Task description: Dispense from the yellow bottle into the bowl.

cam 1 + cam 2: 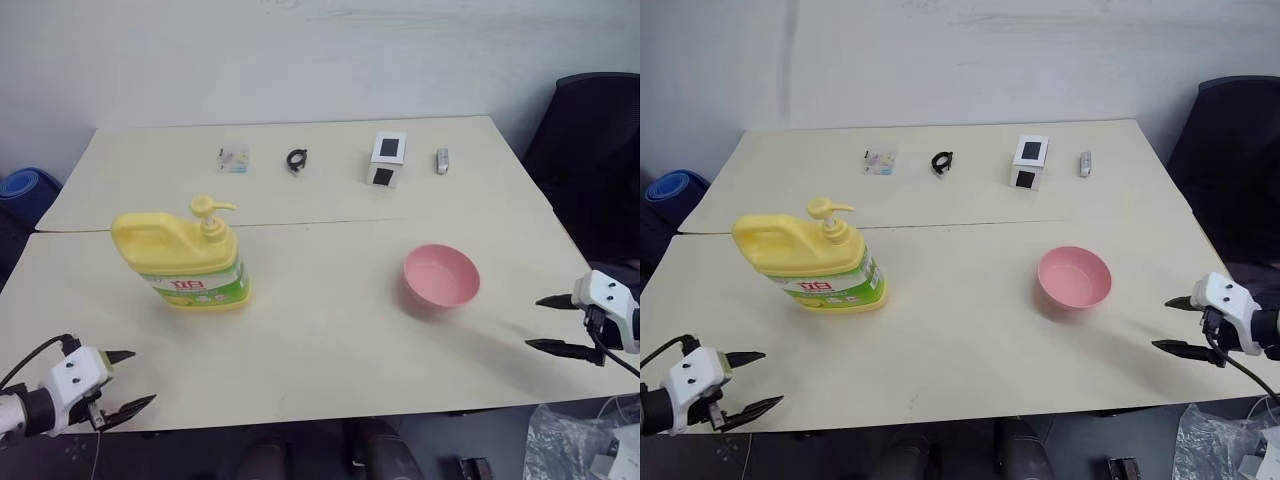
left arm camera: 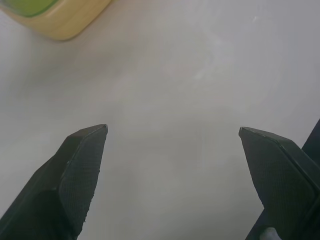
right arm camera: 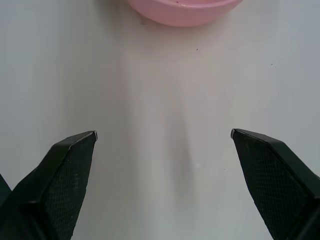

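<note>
I have not started yet: both my left gripper (image 1: 128, 381) and right gripper (image 1: 546, 323) hang wide open and empty at the table's (image 1: 330, 350) near corners, the yellow bottle (image 1: 184, 255) stands toward its left edge, and the bowl (image 1: 441, 276) sits toward its right, well apart.

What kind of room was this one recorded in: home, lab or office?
Most likely an office or lab set up for tests, not a home: two plain cream tables pushed together against a bare white wall, a black office chair at the right, and a small white cube with black square markers at the back.
</note>
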Action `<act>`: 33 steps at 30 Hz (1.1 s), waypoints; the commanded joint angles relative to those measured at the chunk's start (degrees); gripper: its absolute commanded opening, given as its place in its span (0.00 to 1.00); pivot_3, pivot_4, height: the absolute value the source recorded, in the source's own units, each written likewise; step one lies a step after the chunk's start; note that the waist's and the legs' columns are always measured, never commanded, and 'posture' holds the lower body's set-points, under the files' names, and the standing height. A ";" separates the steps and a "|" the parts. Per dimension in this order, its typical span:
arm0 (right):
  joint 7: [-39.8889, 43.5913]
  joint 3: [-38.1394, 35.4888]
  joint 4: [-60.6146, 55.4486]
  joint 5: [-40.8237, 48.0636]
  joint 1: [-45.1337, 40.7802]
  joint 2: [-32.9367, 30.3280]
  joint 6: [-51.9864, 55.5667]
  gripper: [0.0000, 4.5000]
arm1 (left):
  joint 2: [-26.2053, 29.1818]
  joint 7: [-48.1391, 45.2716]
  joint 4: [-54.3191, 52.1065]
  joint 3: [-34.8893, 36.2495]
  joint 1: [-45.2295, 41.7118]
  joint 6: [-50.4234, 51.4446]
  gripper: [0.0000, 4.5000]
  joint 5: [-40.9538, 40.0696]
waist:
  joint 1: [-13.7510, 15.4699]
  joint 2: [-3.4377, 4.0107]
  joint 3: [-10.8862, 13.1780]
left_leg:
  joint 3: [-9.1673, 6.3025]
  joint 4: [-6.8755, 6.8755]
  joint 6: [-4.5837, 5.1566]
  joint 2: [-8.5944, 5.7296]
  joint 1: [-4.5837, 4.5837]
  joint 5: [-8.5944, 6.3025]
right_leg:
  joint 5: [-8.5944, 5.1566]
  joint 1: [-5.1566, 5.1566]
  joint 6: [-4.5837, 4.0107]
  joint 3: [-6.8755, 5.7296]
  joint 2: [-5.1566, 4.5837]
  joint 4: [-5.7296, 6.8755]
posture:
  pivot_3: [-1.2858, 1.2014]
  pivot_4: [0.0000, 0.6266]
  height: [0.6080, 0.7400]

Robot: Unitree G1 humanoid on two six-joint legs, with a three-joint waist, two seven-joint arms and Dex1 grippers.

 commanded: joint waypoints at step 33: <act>-31.29 3.29 -51.05 8.05 10.24 17.27 35.09 1.00 | 0.58 0.40 -32.42 -27.36 -38.23 38.51 1.00 -23.11 | -0.97 -0.03 0.07 | -0.14 0.16 -0.14 -0.17 -0.18 -0.04 | 0.08 -0.12 0.15 0.09 0.12 0.41 | 0.52 0.24 1.00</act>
